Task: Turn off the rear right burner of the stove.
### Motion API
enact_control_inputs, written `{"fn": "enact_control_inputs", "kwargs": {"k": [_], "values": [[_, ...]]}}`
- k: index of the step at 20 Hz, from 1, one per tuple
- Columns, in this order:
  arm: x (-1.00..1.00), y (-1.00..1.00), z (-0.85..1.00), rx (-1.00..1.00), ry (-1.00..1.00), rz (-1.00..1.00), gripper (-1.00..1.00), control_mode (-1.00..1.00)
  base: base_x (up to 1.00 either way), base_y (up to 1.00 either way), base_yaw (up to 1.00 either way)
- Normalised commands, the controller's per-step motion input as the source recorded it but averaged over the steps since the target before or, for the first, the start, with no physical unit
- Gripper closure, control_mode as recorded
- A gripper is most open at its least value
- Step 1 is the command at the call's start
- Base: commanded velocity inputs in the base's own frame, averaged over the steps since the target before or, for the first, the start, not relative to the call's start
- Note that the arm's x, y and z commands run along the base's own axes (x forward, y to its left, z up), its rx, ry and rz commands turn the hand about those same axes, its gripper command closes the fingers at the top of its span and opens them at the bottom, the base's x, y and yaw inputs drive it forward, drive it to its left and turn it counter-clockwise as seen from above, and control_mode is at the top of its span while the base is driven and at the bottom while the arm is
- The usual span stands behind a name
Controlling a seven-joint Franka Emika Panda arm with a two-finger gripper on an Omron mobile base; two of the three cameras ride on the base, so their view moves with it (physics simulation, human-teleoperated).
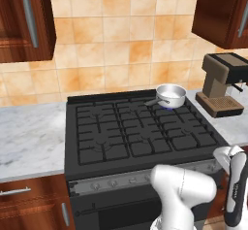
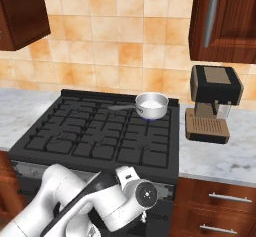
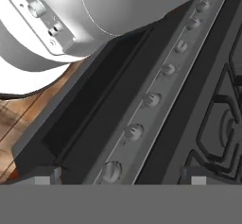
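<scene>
A: What's the biggest thing in front of the arm?

B: The wide black gas stove (image 1: 140, 127) with cast-iron grates, set between grey marble counters (image 1: 29, 141). A brown and black coffee machine (image 1: 220, 83) stands on the counter to its right.

A: And the burner we care about?

B: The rear right burner (image 1: 168, 106) is at the stove's far right corner. A small steel saucepan (image 1: 170, 95) sits on it, and a faint blue glow shows under the pan, so I judge it's lit.

A: So nothing is done yet?

B: That's my reading. The grey front strip of small round knobs (image 3: 151, 99) runs along the stove's front edge, and in the hand view no knob is touched.

A: Where's the gripper?

B: The white two-finger gripper (image 3: 120, 179) is low in front of the stove, looking along the knob strip. Its dark tips stand wide apart, with nothing between them.

A: What's left?

B: Everything, I'd say: pick the right knob, close on it, and turn it until the glow dies. I can't tell from here which knob serves that burner.
</scene>
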Motion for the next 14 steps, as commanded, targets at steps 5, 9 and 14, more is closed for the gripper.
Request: {"fn": "enact_control_inputs", "kwargs": {"k": [5,9,14], "values": [[-0.1,-0.01,-0.35,0.0,-0.15,0.0,-1.0,-1.0,0.0,0.0,0.0],[-0.01,0.0,-0.35,0.0,-0.09,0.0,-1.0,-1.0,0.0,0.0,0.0],[-0.02,0.0,-0.22,0.0,-0.09,0.0,-1.0,-1.0,0.0,0.0,0.0]]}}
